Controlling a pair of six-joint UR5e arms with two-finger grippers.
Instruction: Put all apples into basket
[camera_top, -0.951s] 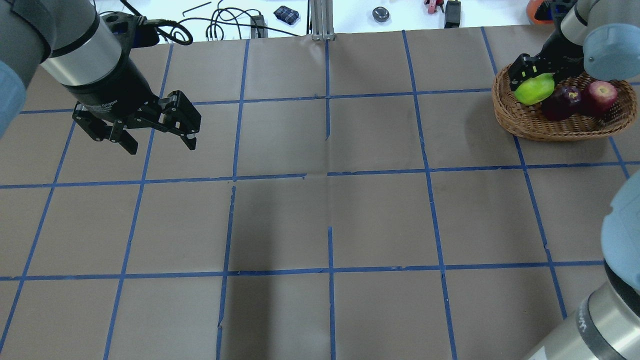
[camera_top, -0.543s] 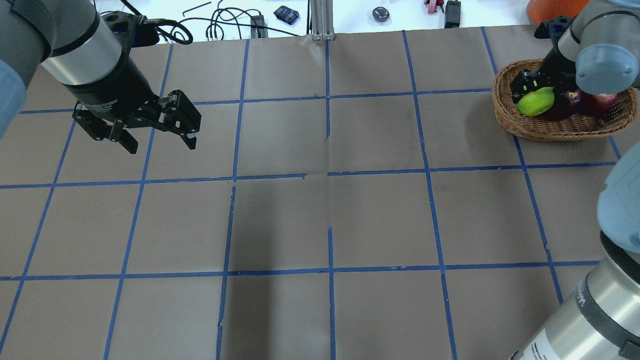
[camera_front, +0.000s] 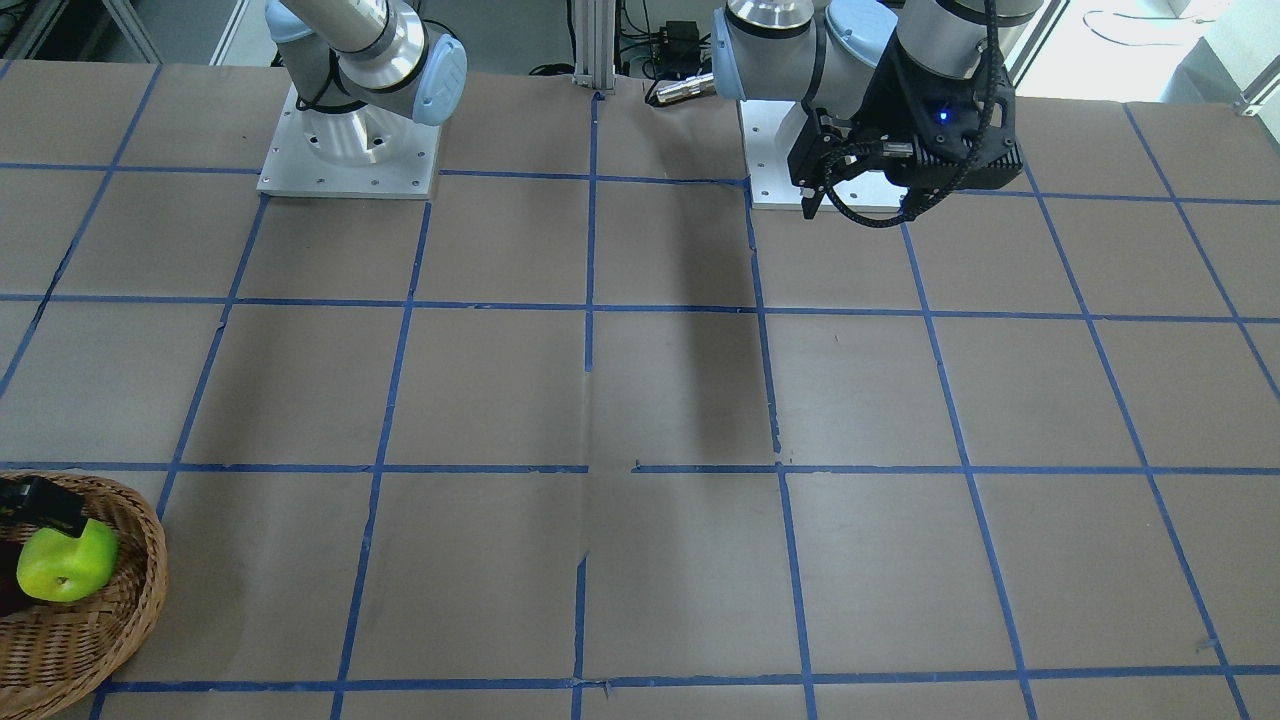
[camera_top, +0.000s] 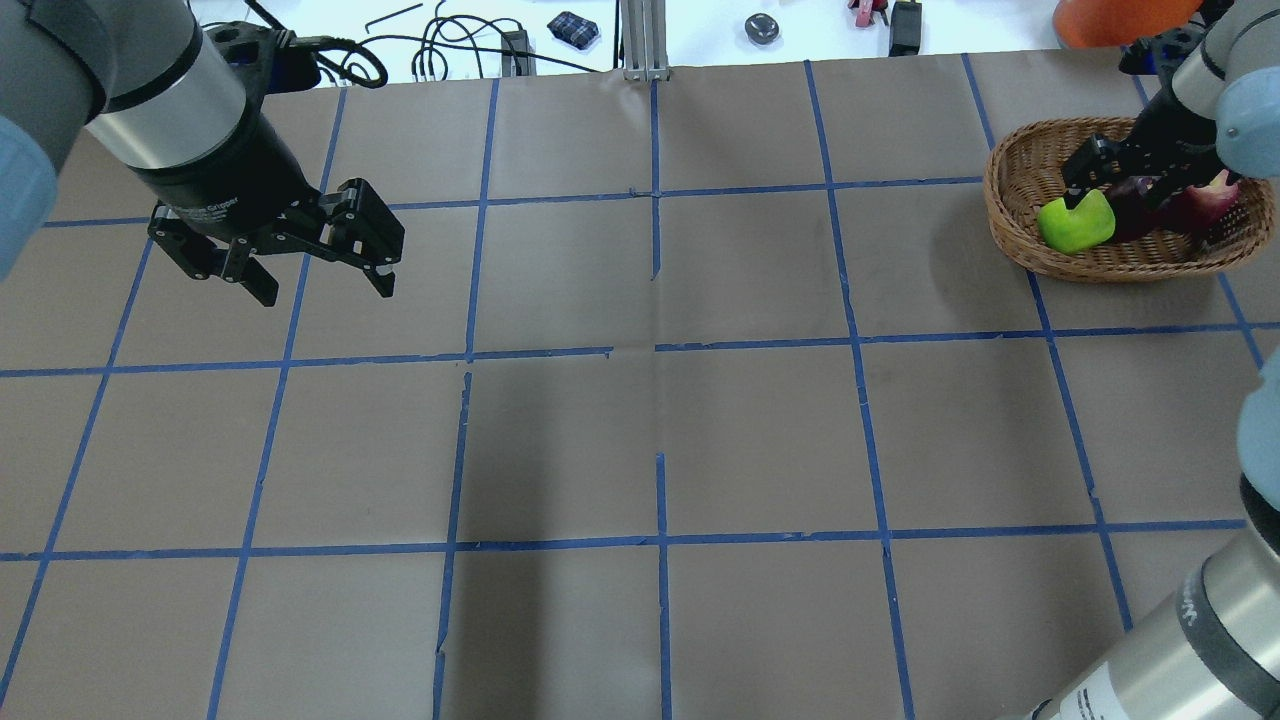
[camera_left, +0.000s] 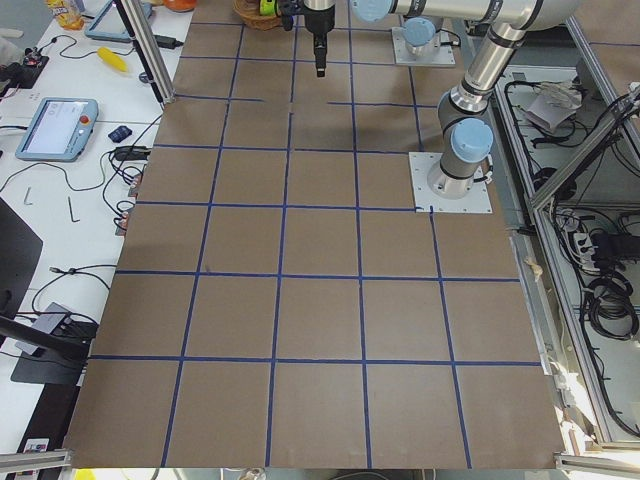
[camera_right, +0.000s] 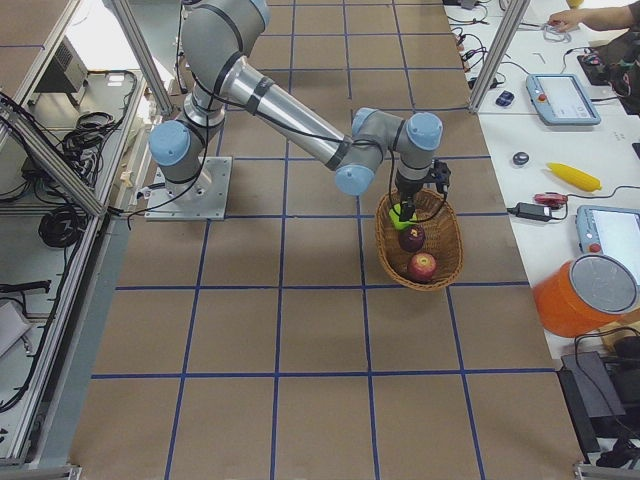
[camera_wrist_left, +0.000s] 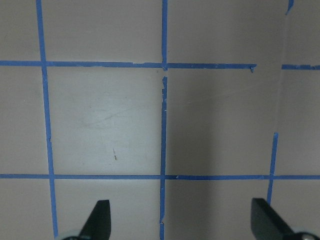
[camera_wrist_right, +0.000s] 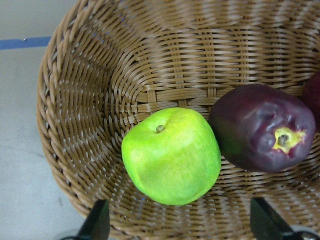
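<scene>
The wicker basket (camera_top: 1015, 170) stands at the table's far right. The green apple (camera_top: 1076, 224) lies in it by its left wall, with the maroon apple (camera_top: 1135, 205) touching it and the red apple (camera_top: 1212, 200) beyond. My right gripper (camera_top: 1120, 185) hovers just over the green and maroon apples and partly hides them. In the right wrist view its fingers are wide apart and clear of the green apple (camera_wrist_right: 172, 155), which rests on the basket (camera_wrist_right: 90, 100) floor beside the maroon apple (camera_wrist_right: 260, 127). My left gripper (camera_top: 325, 290) is open and empty above the table's left side.
The table is brown paper with a blue tape grid (camera_top: 655, 350). Behind its far edge are an aluminium post (camera_top: 645, 40), cables (camera_top: 450, 45), small tools and an orange object (camera_top: 1110, 20). The left wrist view shows only bare table (camera_wrist_left: 100, 115).
My right gripper lowered the green apple into the basket, opened and let it go, then shifted right. The apple now rests on the basket floor. The left arm has not moved.
</scene>
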